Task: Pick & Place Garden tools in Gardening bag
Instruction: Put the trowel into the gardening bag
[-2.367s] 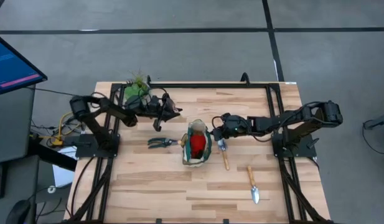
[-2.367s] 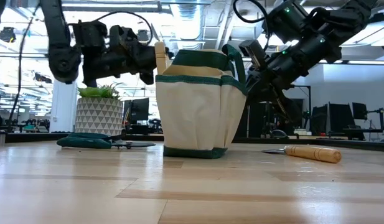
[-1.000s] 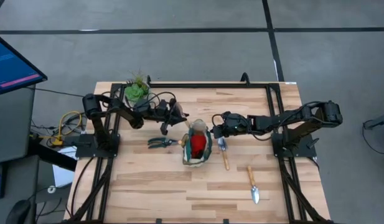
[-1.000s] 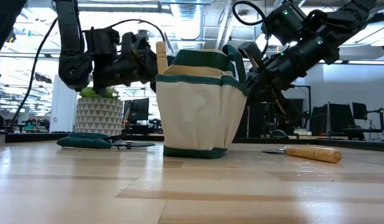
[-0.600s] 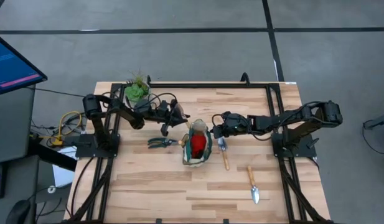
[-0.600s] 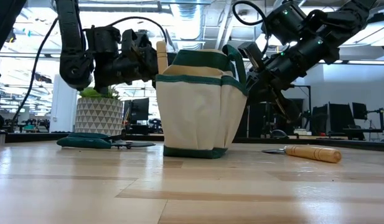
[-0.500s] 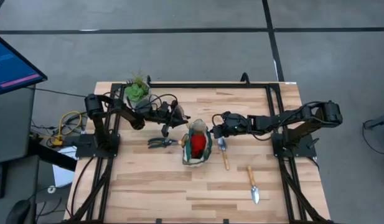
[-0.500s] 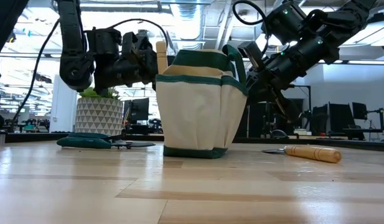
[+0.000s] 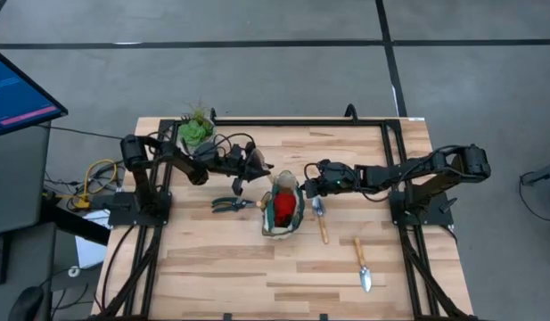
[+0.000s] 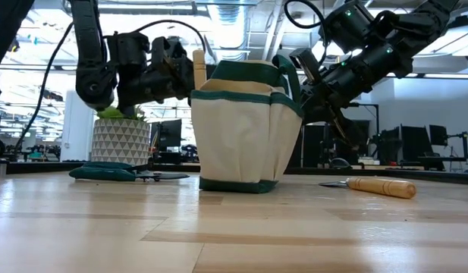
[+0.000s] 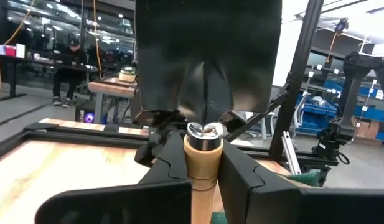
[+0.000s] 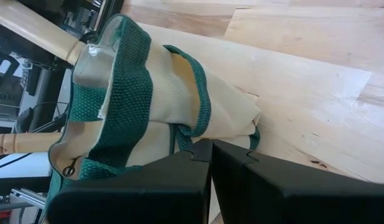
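The olive-green and beige gardening bag (image 9: 283, 207) stands on its base on the table, with a red item (image 9: 281, 208) inside and a wooden handle (image 10: 197, 68) sticking up from its left rim. My left gripper (image 9: 253, 167) is just left of the bag and shut on a wooden-handled shovel (image 11: 205, 68). My right gripper (image 9: 311, 185) is shut on the bag's right side. Pruning shears (image 9: 227, 204) lie left of the bag. A trowel (image 9: 321, 219) lies right of it, and another (image 9: 362, 264) lies nearer the front. My left gripper pinches the shovel's wooden handle just below the metal ferrule (image 11: 203, 163) between its two fingers (image 11: 170, 165). The fingers come level from the table's left and lie across the handle. The shovel stands upright, blade up, lifted clear of the table. My right gripper pinches the bag's green strap (image 12: 187, 140) on the bag's right side between its shut fingers (image 12: 238, 165). The fingers come from the table's right, slanting down. The strap (image 10: 288, 72) is drawn toward the gripper, and the bag rests on the table.
A green plant in a whitish patterned pot (image 9: 196, 133) stands at the far left behind my left arm; it also shows in the low view (image 10: 120, 140). The black frame rails (image 9: 301, 122) run along the table's edges. Bare wood lies along the near edge.
My left gripper has crept toward the table's right, closer to the bag, carrying the shovel upright. My right gripper has kept its hold on the bag's strap.
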`<action>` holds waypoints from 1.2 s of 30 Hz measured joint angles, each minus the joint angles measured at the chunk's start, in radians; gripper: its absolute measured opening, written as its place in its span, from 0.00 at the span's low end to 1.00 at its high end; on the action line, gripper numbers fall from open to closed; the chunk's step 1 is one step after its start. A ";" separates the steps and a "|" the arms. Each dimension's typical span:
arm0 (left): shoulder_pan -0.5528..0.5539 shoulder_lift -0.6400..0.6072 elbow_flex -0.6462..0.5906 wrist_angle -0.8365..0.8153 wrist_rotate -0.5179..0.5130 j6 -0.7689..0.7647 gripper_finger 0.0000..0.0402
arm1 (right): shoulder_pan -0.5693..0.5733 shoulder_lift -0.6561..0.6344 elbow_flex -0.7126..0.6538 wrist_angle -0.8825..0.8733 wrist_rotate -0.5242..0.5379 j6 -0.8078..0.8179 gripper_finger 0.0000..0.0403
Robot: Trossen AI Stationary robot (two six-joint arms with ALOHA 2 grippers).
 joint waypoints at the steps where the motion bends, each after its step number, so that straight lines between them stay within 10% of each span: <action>1: -0.003 0.006 0.002 0.004 0.000 0.001 0.04 | 0.000 0.000 0.000 0.000 0.000 0.000 0.00; 36: -0.032 0.106 0.078 -0.001 -0.019 0.034 0.04 | 0.004 0.000 0.000 0.041 0.001 -0.016 0.00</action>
